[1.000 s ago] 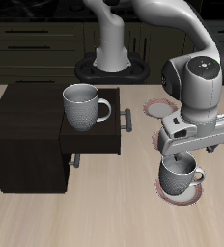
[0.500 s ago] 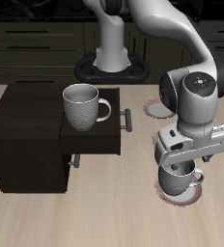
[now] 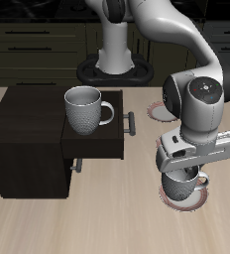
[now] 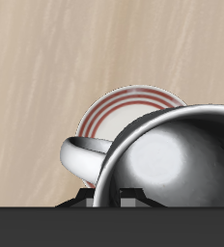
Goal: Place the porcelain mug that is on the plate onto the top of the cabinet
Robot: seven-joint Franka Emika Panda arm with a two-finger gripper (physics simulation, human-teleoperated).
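The porcelain mug stands on the plate with the red striped rim, near the table's front edge. My gripper is right above it, lowered onto its rim, fingers down at the mug's opening and closed on the rim. In the wrist view the mug fills the lower right of the frame, its loop handle sticking out over the plate. The dark cabinet stands across the table from the mug, its flat top bare.
A look-alike mug stands at the cabinet's pulled-out drawer. A second striped plate lies farther back, partly hidden by my arm. The black mount of my arm sits at the table's back.
My gripper has come straight down onto the mug on the plate. The mug and plate have not moved.
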